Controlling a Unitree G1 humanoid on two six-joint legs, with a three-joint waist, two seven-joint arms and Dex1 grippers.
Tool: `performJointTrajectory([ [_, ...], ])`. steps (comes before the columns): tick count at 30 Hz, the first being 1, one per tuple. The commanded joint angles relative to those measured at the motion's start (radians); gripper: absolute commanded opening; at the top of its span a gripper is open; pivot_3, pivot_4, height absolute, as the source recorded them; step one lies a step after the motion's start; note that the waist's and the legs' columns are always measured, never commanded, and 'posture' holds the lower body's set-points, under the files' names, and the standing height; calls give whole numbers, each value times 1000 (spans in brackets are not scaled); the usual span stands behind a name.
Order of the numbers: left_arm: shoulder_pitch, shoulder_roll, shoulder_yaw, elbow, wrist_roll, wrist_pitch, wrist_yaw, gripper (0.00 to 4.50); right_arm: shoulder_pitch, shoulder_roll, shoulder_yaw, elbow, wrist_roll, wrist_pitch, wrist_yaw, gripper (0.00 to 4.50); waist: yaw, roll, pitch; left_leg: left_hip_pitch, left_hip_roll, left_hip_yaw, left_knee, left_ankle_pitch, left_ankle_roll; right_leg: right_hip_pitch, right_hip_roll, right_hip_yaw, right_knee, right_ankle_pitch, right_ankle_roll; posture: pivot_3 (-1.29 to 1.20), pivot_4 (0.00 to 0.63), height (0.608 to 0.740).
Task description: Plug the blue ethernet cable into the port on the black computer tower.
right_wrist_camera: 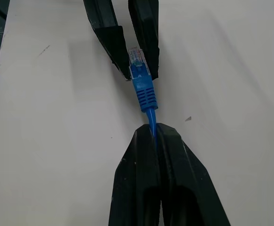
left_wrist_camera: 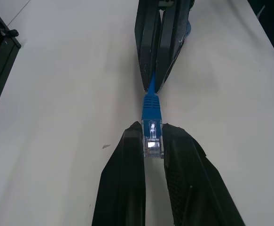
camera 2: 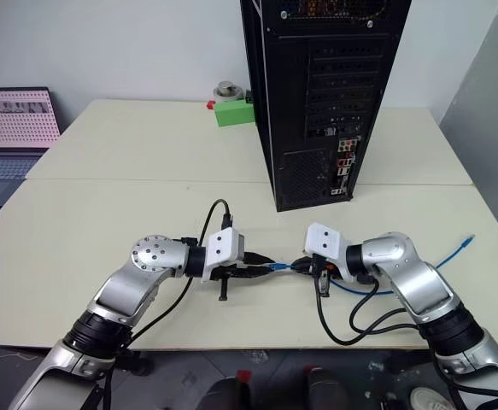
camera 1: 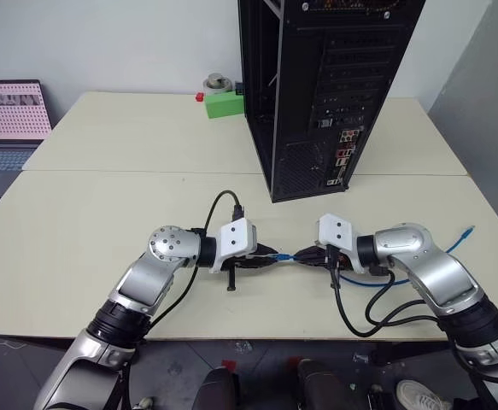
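Cream bench (camera 1: pixel 103 213) fills most of the frame, made of two tops with a seam across the middle, against a white wall. At top centre stands the tower (camera 1: pixel 317 85); a green box (camera 1: pixel 223 102) sits left of it, a laptop (camera 1: pixel 9 120) at far left. Low centre, the left hand (left_wrist_camera: pixel 152 141) is clamped on the cable (left_wrist_camera: pixel 152 106) plug, the right hand (right_wrist_camera: pixel 153 134) on its cord just behind.

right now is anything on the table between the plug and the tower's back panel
Nothing visible is. The plug, held in the left pincer with the right pincer on the cable, has bare table between it and the tower.
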Motion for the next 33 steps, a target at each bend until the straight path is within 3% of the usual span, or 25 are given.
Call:
performJointTrajectory([
  [1, 6, -14, 9, -16, -2, -38, 8, 272, -23, 6, -7, -50, 6, 0, 4, 0, 0, 0, 0, 0, 0, 0, 0, 0, 0, 0, 0, 0, 0, 0, 0, 0, 150, 740],
  [5, 23, -17, 30, -10, -7, -102, 18, 272, -24, -5, -30, -50, 25, 3, 19, 530, 0, 0, 0, 0, 0, 0, 0, 0, 0, 0, 0, 0, 0, 0, 0, 0, 150, 740],
  [10, 59, -16, 44, 26, 43, -325, 55, 272, -8, -73, -108, -76, 73, 26, 57, 1732, 1, 0, 0, 0, 0, 0, 0, 0, 0, 0, 0, 0, 0, 0, 0, 0, 150, 740],
  [17, 83, -2, 46, 151, 282, -890, 253, 272, 14, -73, -303, -170, 329, 262, 27, 3429, 2, 0, 0, 0, 1, -1, 0, 0, 0, 0, -2, 2, 0, 0, 0, 0, 150, 740],
  [22, 49, -5, 91, 235, 453, -1175, 459, 272, 26, -11, -349, -195, 451, 381, -48, 3443, 2, 0, 0, 0, 1, -1, 0, 0, 0, 0, -2, 3, 0, 0, 0, 0, 150, 740],
  [33, 21, 2, 112, 314, 607, -1300, 676, 272, 28, 119, -291, -149, 487, 402, -149, 3443, 2, 0, 0, -1, 1, 0, 0, 0, 0, 0, -2, -1, 0, 0, 0, 0, 150, 740],
])
